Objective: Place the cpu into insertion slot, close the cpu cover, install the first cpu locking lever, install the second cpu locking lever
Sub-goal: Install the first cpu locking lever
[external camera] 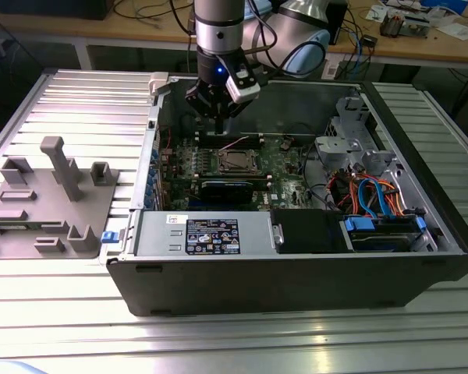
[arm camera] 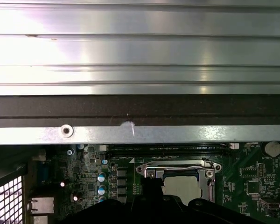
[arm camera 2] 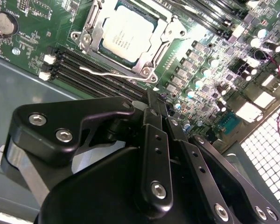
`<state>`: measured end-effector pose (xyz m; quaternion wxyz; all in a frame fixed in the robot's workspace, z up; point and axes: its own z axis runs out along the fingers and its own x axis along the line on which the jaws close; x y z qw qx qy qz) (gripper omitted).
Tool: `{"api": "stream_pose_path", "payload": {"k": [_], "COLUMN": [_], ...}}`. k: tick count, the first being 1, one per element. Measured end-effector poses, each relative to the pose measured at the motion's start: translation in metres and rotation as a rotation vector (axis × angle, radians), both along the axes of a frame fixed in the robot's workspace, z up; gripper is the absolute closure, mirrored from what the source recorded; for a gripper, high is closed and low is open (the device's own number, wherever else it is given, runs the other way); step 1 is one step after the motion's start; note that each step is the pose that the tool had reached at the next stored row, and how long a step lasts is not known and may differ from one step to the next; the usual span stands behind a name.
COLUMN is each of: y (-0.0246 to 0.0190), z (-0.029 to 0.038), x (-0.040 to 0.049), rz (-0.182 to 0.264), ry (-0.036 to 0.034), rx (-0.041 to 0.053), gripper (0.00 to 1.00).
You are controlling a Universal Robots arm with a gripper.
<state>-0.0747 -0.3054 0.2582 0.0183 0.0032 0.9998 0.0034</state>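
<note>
The open computer case [external camera: 296, 273] sits on the ribbed counter [external camera: 78, 93]. The end effector [external camera: 218, 118] hangs inside it over the green board [arm camera 2: 32, 42], fingers pressed together on nothing. Near the tips is the insertion slot [external camera: 235, 161], where the cpu cover [arm camera 2: 165, 35] looks folded down around the seated cpu [arm camera 2: 127, 33]. A thin wire lever [arm camera 2: 107, 71] lies loose along one side, so levering seems the step in hand. It calls for the closed tips on the wire's free end alone, kept clear of the chip and the black memory slots [arm camera 2: 70, 58].
</note>
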Motion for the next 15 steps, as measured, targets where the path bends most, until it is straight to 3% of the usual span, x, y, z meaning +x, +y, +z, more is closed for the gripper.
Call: {"api": "stream_pose_path", "payload": {"k": [1, 4, 6, 10, 11, 12, 15], "y": [-0.0001, -0.0002, -0.0002, 0.0, 0.0, 0.0, 0.0001], "z": [0.0, -0.0004, -0.0062, -0.0098, -0.0106, -0.011, -0.0125], "x": [0.0, 0.0, 0.0009, 0.0041, 0.0053, 0.0057, 0.0074], "rz": [0.0, 0.0, 0.0, 0.0, 0.0, 0.0, -0.008], "ry": [0.0002, 0.0003, 0.0002, 0.0005, 0.0007, 0.001, 0.0011], "rx": [0.0071, 0.0071, 0.0093, 0.0119, 0.0258, 0.0333, 0.0332], "gripper": [0.89, 0.89, 0.89, 0.89, 0.89, 0.89, 0.89]}}
